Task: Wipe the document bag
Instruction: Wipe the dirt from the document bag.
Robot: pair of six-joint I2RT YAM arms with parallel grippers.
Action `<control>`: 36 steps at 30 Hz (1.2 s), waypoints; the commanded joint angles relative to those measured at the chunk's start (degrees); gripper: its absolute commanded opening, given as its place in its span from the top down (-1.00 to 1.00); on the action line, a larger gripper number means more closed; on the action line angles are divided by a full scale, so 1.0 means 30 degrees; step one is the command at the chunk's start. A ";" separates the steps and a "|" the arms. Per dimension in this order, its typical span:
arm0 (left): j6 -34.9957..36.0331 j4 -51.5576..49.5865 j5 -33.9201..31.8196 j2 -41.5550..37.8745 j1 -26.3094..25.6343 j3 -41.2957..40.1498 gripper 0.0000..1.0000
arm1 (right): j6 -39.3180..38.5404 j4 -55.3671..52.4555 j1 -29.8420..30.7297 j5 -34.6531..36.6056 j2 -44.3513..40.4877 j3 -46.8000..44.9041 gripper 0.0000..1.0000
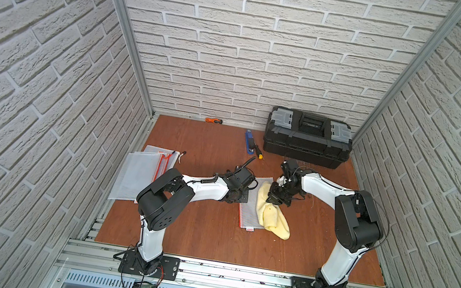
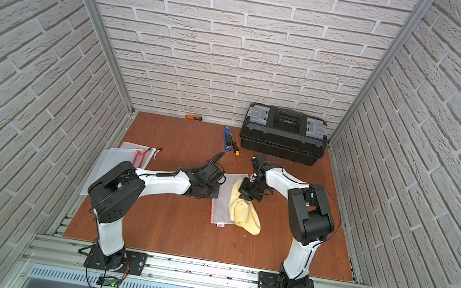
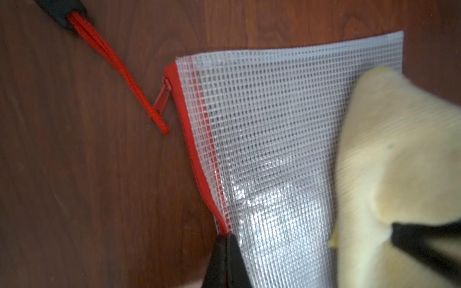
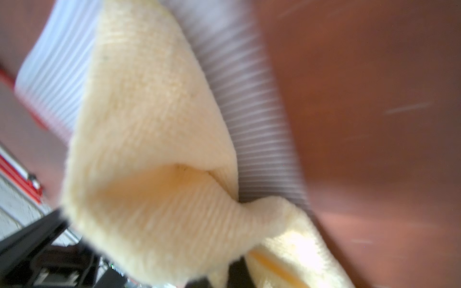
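Right gripper (image 1: 273, 200), clamped on the fluffy yellow cloth (image 1: 273, 222), is wiping the clear mesh document bag (image 1: 248, 215) while the left gripper (image 3: 226, 237), jaws together, is pinning it; the uncovered mesh probably comes next.

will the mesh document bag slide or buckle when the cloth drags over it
Probably floppy: the document bag is thin mesh lying flat, its zip edge curving toward the left gripper. Likely slippery: its film looks glossy. Seems light, so the yellow cloth could drag it unless held.
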 commanded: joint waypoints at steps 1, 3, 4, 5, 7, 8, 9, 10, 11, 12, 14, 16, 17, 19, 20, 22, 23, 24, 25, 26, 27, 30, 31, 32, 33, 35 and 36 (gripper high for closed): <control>-0.0177 -0.0117 0.0024 -0.0109 -0.0093 -0.0159 1.00 | 0.1801 0.1967 0.2026 -0.1455 0.1069 0.0369 0.96; -0.0167 -0.0162 -0.0006 -0.0219 -0.0093 -0.0187 1.00 | 0.2467 0.2699 0.2484 -0.1587 0.1660 0.0410 0.96; -0.0144 -0.0207 -0.0049 -0.0255 -0.0093 -0.0185 1.00 | 0.2585 0.2783 0.2546 -0.1484 0.1814 0.0385 0.96; -0.0095 -0.0275 -0.0097 -0.0303 -0.0093 -0.0186 1.00 | 0.2639 0.2880 0.2536 -0.1459 0.1894 0.0269 0.96; 0.0030 -0.0386 -0.0110 -0.0370 -0.0094 -0.0130 1.00 | 0.2450 0.2746 0.2271 -0.1250 0.1927 0.0092 0.96; 0.0081 -0.0448 -0.0113 -0.0380 -0.0091 -0.0127 1.00 | 0.2201 0.2496 0.1987 -0.1241 0.1885 0.0026 0.96; 0.0126 -0.0501 -0.0109 -0.0430 -0.0093 -0.0108 1.00 | 0.1979 0.2222 0.1610 -0.1159 0.1772 -0.0048 0.96; 0.0139 -0.0546 -0.0152 -0.0425 -0.0075 -0.0112 1.00 | 0.1759 0.1935 0.1216 -0.1019 0.1570 -0.0163 0.96; 0.0178 -0.0605 -0.0219 -0.0425 -0.0078 -0.0127 1.00 | 0.1545 0.1674 0.0619 -0.0854 0.1282 -0.0323 0.96; 0.0149 -0.0648 -0.0231 -0.0459 -0.0020 -0.0127 1.00 | 0.1336 0.1505 0.0042 -0.0733 0.0859 -0.0617 0.96; 0.0143 -0.0675 -0.0255 -0.0481 -0.0034 -0.0211 1.00 | 0.0931 0.1169 -0.1181 -0.0519 0.0042 -0.1147 0.96; 0.0141 -0.0657 -0.0270 -0.0487 -0.0031 -0.0243 1.00 | 0.0353 0.0770 -0.2519 -0.0408 -0.0716 -0.1731 0.96; 0.0141 -0.0676 -0.0255 -0.0464 -0.0013 -0.0244 1.00 | -0.0049 0.0451 -0.3122 -0.0283 -0.1025 -0.1948 0.96; 0.0224 -0.0665 -0.0212 -0.0435 0.0025 -0.0215 1.00 | -0.0784 -0.0280 -0.4079 0.0045 -0.1446 -0.2105 0.96; 0.0257 -0.0730 -0.0205 -0.0375 0.0025 -0.0143 1.00 | -0.1118 -0.0643 -0.4417 0.0272 -0.1632 -0.2164 0.96; 0.0362 -0.0875 -0.0176 -0.0315 0.0049 -0.0042 1.00 | -0.1371 -0.0816 -0.4636 0.0314 -0.1893 -0.2277 0.96; 0.0416 -0.0938 -0.0140 -0.0269 0.0052 -0.0010 1.00 | -0.1315 -0.0655 -0.4562 -0.0042 -0.1909 -0.2308 0.96; 0.0479 -0.0922 -0.0091 -0.0245 0.0052 0.0019 1.00 | -0.1095 -0.0268 -0.4360 -0.0474 -0.1882 -0.2314 0.96; 0.0506 -0.0939 -0.0051 -0.0235 0.0052 0.0019 1.00 | -0.0897 0.0118 -0.4077 -0.0827 -0.1815 -0.2241 0.96; 0.0522 -0.0951 -0.0001 -0.0216 0.0036 0.0047 1.00 | -0.0713 0.0591 -0.3660 -0.1217 -0.1608 -0.1988 0.96; 0.0523 -0.0994 0.0015 -0.0159 0.0037 0.0096 1.00 | -0.0577 0.0669 -0.3140 -0.1530 -0.1189 -0.1415 0.96; 0.0554 -0.1198 0.0081 -0.0045 0.0036 0.0275 1.00 | -0.0560 0.0225 -0.1557 -0.1424 0.0184 0.1200 0.96; 0.0561 -0.1266 0.0101 -0.0023 0.0033 0.0334 1.00 | -0.0473 0.0195 -0.1204 -0.1454 0.0606 0.1952 0.96; 0.0562 -0.1295 0.0110 -0.0029 0.0038 0.0342 1.00 | -0.0377 0.0277 -0.0868 -0.1608 0.1056 0.2774 0.96; 0.0527 -0.1299 0.0095 -0.0093 0.0034 0.0284 1.00 | -0.0308 0.0337 -0.0713 -0.1800 0.1662 0.3554 0.96; 0.0446 -0.1273 -0.0013 -0.0223 0.0030 0.0200 1.00 | -0.0256 0.0436 -0.0645 -0.2146 0.3062 0.4747 0.96; 0.0407 -0.1251 -0.0054 -0.0199 0.0052 0.0181 1.00 | -0.0267 0.0450 -0.0714 -0.2515 0.3797 0.5336 0.96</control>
